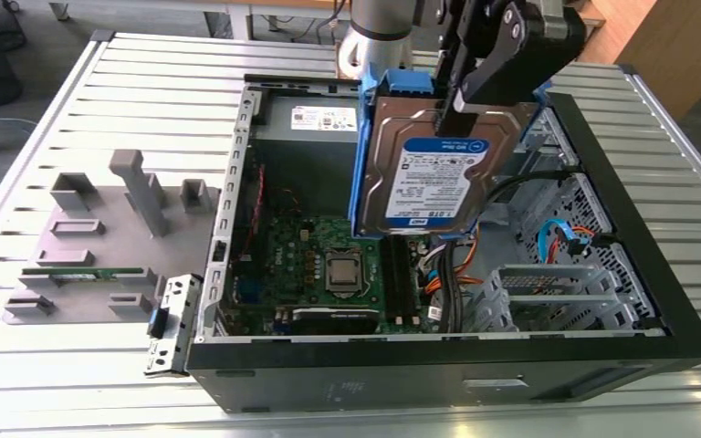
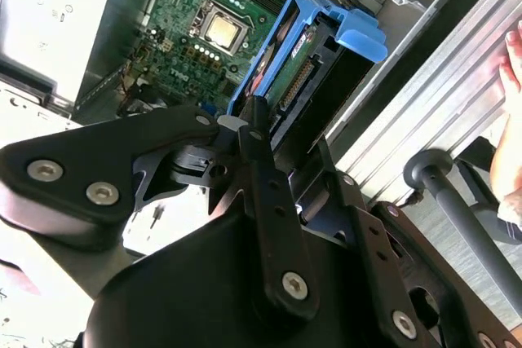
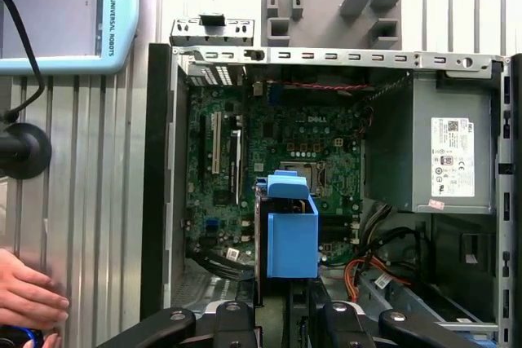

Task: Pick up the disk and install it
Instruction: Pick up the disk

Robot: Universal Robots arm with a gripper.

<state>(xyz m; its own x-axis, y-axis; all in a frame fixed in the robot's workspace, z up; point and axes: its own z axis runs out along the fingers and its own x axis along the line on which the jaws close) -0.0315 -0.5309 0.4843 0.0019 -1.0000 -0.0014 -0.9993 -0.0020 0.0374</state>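
Disk [image 1: 438, 173] upright in pinch of end effector [image 1: 466, 109], edges clear above open case [image 1: 448, 351]

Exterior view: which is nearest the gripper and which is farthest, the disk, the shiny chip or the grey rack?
1. The disk, held in the gripper above the open case.
2. The chip, down on the green board inside the case.
3. The grey rack, outside the case on the exterior view's left.

Hand [image 3: 28, 299] cut by edge; disk [image 1: 436, 178] top hidden behind pincer [image 1: 460, 117].
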